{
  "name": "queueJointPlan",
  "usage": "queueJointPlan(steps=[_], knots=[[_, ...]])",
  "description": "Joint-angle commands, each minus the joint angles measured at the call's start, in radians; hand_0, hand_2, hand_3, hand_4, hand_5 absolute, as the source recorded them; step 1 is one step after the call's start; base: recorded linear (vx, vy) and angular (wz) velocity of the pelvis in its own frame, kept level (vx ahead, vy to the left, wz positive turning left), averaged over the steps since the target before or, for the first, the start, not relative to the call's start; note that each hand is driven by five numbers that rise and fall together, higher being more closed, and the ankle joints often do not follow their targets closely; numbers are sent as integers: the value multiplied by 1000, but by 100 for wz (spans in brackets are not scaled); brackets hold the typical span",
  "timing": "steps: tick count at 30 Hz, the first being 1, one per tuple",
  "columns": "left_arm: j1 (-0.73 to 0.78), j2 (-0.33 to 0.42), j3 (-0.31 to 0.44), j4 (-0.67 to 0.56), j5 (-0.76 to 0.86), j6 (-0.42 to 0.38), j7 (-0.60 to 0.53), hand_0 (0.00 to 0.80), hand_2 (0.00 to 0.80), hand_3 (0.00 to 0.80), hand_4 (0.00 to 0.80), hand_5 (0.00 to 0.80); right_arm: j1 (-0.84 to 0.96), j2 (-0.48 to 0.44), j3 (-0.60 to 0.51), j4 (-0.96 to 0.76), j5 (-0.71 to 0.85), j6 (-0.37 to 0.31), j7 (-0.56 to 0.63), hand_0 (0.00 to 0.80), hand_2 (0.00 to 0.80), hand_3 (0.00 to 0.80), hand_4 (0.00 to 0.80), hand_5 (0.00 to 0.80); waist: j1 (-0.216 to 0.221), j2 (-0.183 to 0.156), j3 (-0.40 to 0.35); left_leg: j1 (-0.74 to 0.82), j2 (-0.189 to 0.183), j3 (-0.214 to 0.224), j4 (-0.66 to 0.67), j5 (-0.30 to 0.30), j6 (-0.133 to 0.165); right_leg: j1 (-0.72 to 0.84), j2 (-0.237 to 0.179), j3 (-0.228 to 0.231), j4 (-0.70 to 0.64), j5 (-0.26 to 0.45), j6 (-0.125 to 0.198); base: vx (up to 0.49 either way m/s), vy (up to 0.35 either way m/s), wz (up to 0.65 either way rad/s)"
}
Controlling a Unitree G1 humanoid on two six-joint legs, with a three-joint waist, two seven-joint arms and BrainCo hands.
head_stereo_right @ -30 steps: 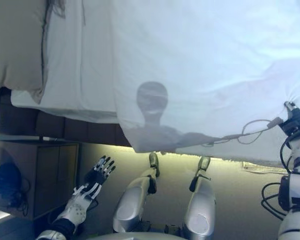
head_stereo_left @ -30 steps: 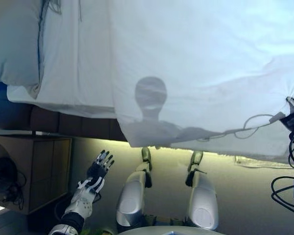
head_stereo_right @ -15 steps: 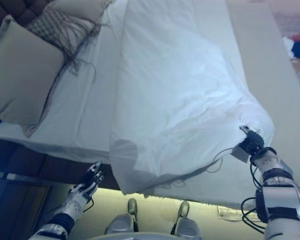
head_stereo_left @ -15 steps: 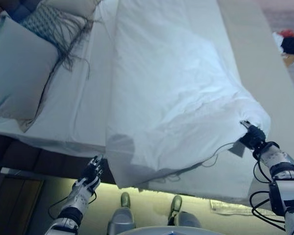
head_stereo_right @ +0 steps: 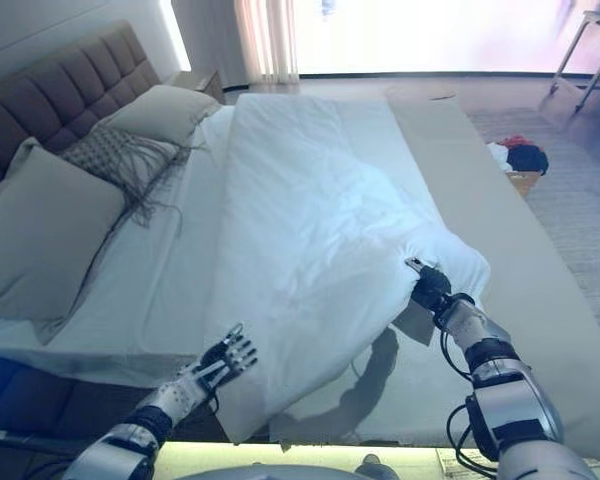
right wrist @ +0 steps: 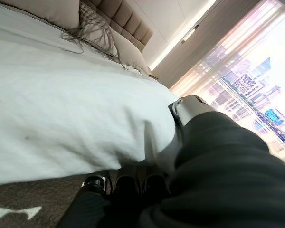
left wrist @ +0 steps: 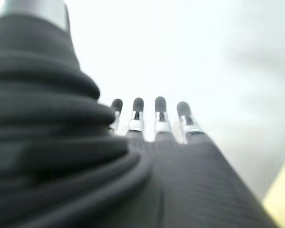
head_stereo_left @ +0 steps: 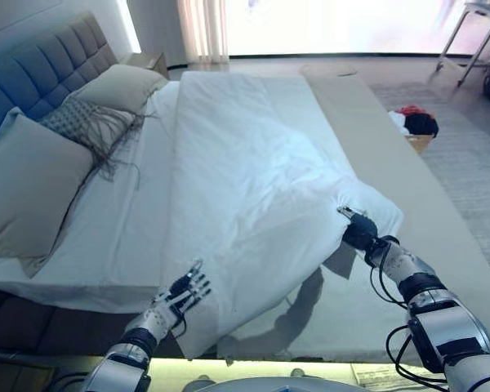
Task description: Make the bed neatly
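A white duvet [head_stereo_left: 245, 188] lies along the middle of the bed, bunched into a fold at its right side and hanging over the near edge. My right hand [head_stereo_left: 360, 233] is shut on that bunched fold; in the right wrist view its fingers [right wrist: 128, 183] curl under the duvet [right wrist: 61, 123]. My left hand [head_stereo_left: 186, 291] is open with straight fingers at the duvet's near left edge, above the bed's side. The left wrist view shows its fingers [left wrist: 156, 118] stretched out before white cloth.
A large grey pillow [head_stereo_left: 28, 196], a fringed cushion [head_stereo_left: 86, 122] and another pillow [head_stereo_left: 126, 86] lean on the tufted headboard [head_stereo_left: 33, 73] at the left. A beige cover [head_stereo_left: 408, 188] lies along the bed's right side. A basket of clothes [head_stereo_left: 414, 124] stands on the floor beyond.
The camera has tilted up from the bed's near edge to take in the whole bed. My left hand has risen from below the bed edge to the duvet. My right hand keeps its hold.
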Motion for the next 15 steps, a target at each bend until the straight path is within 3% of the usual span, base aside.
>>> queueJointPlan(steps=[1,4,10,15], knots=[[-78,-46,-25,107,-199,100,-117,0,0,0,0,0,-81,-7,-9,-55,31,-60,42,800,800,800,800,800,1,-48,-54,22,60,10,0,-27,-27,45,-58,-43,4,-26,70,70,-53,-7],[-43,-82,25,142,-328,182,-125,0,0,0,0,0,-66,1,-22,-48,30,-63,35,800,800,800,800,800,6,-70,-56,24,65,15,0,-34,-27,44,-54,-43,4,-27,71,62,-82,-3],[39,-133,110,242,-316,282,-101,0,0,0,0,0,-31,14,-49,-63,40,-70,7,800,800,800,800,800,20,-121,-45,10,82,29,0,-38,-29,30,-43,-47,4,-27,72,22,-114,-2],[75,-140,155,292,-361,362,56,0,0,0,0,0,-10,24,-61,-61,37,-75,2,800,800,800,800,800,24,-154,-33,-8,101,37,0,-30,-35,10,-27,-46,4,-20,72,18,-90,-2]])
